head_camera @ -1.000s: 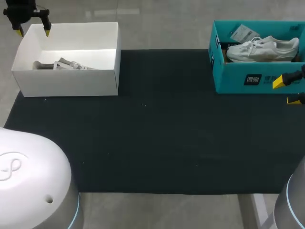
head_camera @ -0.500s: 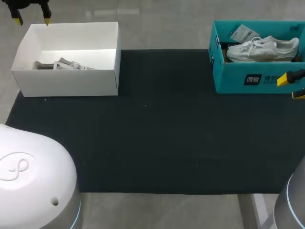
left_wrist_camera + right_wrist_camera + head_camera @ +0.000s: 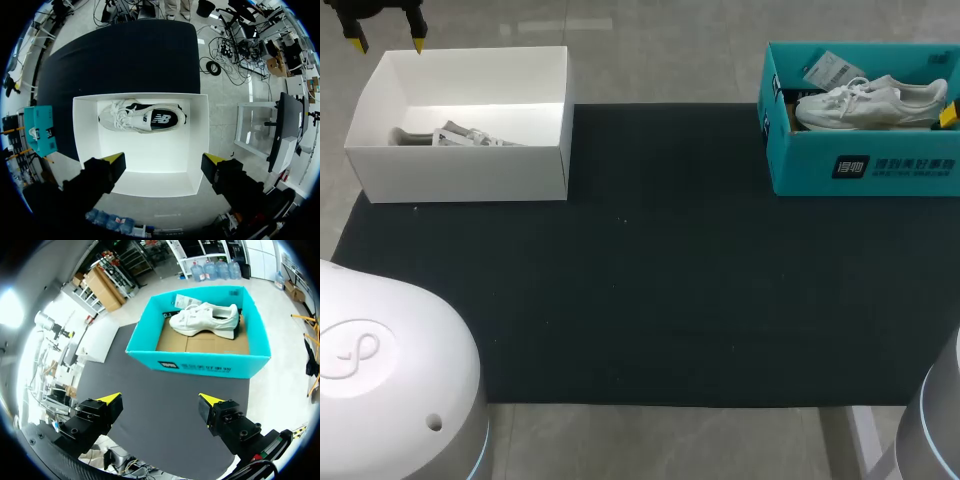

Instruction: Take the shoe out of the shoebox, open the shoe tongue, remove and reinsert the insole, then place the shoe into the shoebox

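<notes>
A white sneaker (image 3: 868,102) stands upright in the teal shoebox (image 3: 865,168) at the table's back right. In the right wrist view the sneaker (image 3: 205,319) rests on the box's cardboard floor, with a paper tag at the far wall. My right gripper (image 3: 161,399) hangs open and empty above the mat, short of the teal shoebox (image 3: 200,365). In the head view only one of its yellow fingertips (image 3: 948,115) shows. My left gripper (image 3: 388,40) stands open high over the white box (image 3: 460,170), which holds a grey and white sneaker (image 3: 142,119).
A black mat (image 3: 640,260) covers the table between the two boxes. From the left wrist the white box (image 3: 85,150) shows straight below the open left gripper (image 3: 164,161). The teal box (image 3: 42,130) lies far off beside it.
My right gripper has moved from the teal box's front wall toward the right edge and further back, almost out of the head view. The left gripper rose slightly behind the white box.
</notes>
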You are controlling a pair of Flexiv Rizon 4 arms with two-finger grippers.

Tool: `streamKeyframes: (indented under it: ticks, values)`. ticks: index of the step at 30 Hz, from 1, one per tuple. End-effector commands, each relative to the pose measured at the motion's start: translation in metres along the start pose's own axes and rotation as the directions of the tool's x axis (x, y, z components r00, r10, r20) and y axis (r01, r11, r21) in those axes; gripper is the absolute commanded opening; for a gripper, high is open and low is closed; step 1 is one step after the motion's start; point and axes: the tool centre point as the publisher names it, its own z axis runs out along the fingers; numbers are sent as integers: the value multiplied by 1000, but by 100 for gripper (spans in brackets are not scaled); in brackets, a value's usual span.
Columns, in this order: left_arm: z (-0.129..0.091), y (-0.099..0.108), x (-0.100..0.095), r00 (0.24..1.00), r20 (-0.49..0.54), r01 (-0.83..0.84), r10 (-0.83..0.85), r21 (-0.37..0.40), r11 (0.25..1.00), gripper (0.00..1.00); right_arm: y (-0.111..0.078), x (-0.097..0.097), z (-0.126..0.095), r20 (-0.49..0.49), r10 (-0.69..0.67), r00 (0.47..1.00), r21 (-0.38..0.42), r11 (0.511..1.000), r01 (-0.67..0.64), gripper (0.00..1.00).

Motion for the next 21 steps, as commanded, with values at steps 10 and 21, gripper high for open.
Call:
streamKeyframes:
  ticks: [10, 21]
  values:
    - [0, 0, 0, 1000, -1, -1, 1, 0, 1000, 100, 135, -71, 39, 174, -13, 985, 210, 977, -25, 100]
    - [0, 0, 0, 1000, -1, -1, 1, 0, 1000, 100, 177, -120, 42, 349, 40, 936, 296, 943, -151, 100]
